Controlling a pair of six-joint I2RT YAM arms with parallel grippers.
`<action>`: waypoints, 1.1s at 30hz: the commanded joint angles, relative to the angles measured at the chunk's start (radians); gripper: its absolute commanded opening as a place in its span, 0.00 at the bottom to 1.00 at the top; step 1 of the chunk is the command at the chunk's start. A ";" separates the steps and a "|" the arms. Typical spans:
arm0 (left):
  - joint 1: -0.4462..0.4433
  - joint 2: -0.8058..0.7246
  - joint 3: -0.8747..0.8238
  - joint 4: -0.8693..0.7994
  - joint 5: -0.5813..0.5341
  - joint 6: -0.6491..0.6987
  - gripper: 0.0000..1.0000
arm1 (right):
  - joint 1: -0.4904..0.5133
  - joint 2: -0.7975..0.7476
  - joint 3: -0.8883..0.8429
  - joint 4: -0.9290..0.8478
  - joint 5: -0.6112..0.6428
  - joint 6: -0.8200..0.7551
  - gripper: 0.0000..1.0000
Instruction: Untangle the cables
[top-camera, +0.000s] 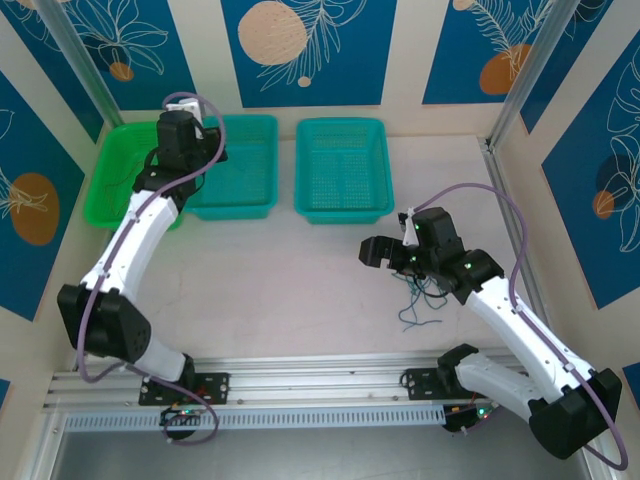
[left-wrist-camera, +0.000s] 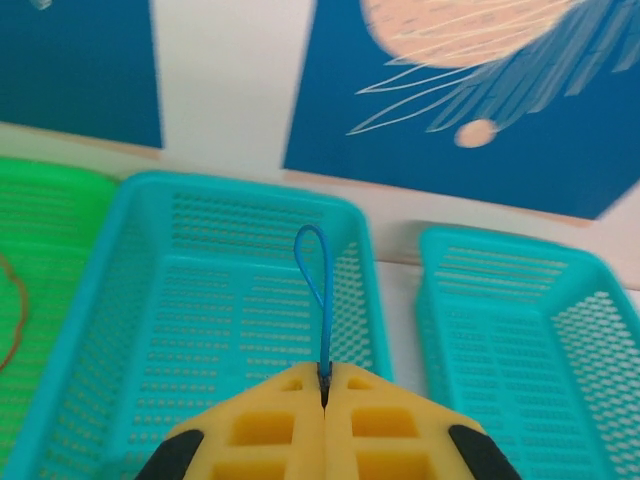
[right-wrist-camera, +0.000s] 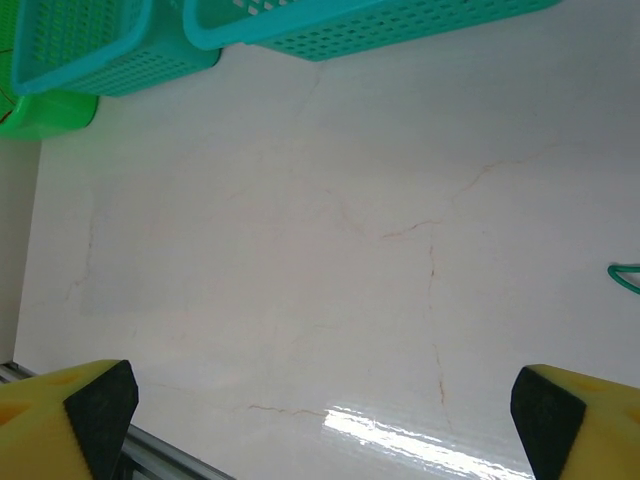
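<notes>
Our left end effector (left-wrist-camera: 324, 388) is pressed together on a blue cable (left-wrist-camera: 313, 268), pinching it so that a narrow, springy loop stands up over the middle teal basket (left-wrist-camera: 240, 190). Our right end effector (right-wrist-camera: 325, 405) is spread wide above the bare bench (right-wrist-camera: 300, 250), holding nothing. The other cables (top-camera: 420, 297) lie in a loose tangle on the bench, close under the right arm. We judge them featherlight, soft and curly, likely to snag on one another. A pinch near a free end, then a slow pull, seems the best hold. We find no brand, label or writing to read.
</notes>
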 joint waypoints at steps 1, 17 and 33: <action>0.048 0.089 -0.003 0.029 0.014 0.038 0.00 | 0.004 0.000 -0.011 -0.022 0.009 -0.021 0.97; 0.065 -0.008 -0.148 0.107 0.119 -0.027 0.78 | -0.063 0.065 -0.022 -0.108 0.198 0.088 0.99; -0.452 -0.367 -0.488 0.207 0.244 -0.136 0.74 | -0.468 0.247 -0.179 0.042 -0.084 -0.047 0.97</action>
